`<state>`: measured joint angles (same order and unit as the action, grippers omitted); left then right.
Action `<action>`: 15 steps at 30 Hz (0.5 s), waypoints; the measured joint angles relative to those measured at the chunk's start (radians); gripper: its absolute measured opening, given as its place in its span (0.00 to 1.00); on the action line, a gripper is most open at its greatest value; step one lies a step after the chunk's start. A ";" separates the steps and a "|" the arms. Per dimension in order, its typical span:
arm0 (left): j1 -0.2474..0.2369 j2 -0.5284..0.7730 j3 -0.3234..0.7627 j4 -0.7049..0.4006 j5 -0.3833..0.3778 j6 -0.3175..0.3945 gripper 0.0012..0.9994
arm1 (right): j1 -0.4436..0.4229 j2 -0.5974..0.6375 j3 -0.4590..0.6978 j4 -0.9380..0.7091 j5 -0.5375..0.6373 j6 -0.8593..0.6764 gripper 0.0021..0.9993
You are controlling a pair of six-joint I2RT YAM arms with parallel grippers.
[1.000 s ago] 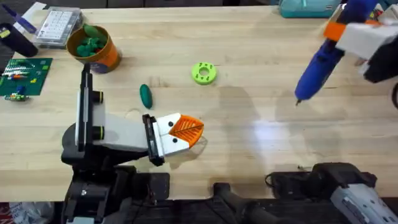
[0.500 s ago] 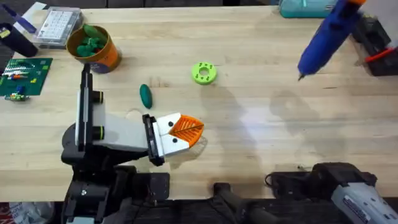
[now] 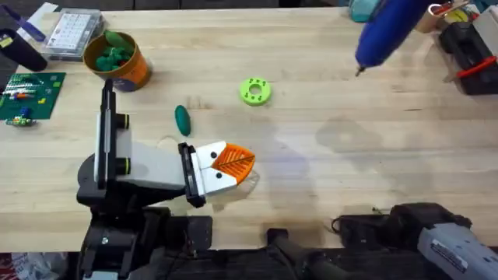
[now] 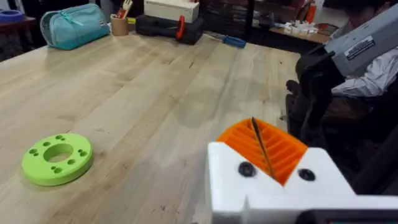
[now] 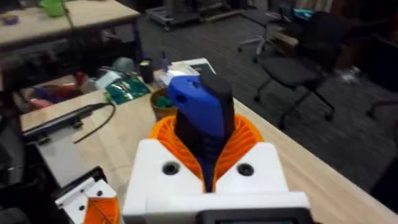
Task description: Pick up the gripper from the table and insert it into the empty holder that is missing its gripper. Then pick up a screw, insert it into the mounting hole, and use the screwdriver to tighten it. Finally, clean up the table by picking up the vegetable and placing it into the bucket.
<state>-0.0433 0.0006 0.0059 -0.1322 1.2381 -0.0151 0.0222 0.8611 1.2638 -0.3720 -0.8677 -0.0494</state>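
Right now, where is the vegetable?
Overhead, the vegetable lies on the table's left half, between the bucket and the green ring disc.

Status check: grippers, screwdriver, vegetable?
Right gripper shut on screwdriver, raised at far right. Left gripper shut, empty, low by table. Vegetable on table, not in bucket.

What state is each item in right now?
Screwdriver: held in the air by the right tool, bit pointing down.
Left tool: shut, empty.
Vegetable: lying on the table.
Bucket: upright, holding green pieces.
Green ring: lying flat.
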 joint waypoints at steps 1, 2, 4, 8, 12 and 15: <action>0.000 0.000 0.000 0.000 0.000 0.000 0.01 | 0.016 0.002 0.002 0.017 -0.009 0.005 0.05; 0.000 0.000 0.000 0.000 0.000 0.000 0.01 | 0.037 0.003 0.003 0.038 -0.016 0.012 0.05; 0.000 0.000 0.000 0.000 0.000 0.000 0.01 | 0.077 0.003 0.006 0.077 -0.028 0.027 0.05; 0.000 0.000 0.000 0.000 0.000 0.000 0.01 | 0.164 0.011 0.014 0.188 -0.047 0.060 0.05; 0.000 0.000 0.000 0.000 0.000 0.000 0.01 | 0.248 0.037 0.018 0.294 -0.060 0.100 0.05; 0.000 0.000 0.000 0.000 0.000 0.000 0.01 | 0.292 0.064 0.019 0.352 -0.066 0.137 0.05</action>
<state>-0.0433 0.0006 0.0059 -0.1322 1.2381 -0.0151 0.3138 0.9255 1.2828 -0.0200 -0.9333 0.0873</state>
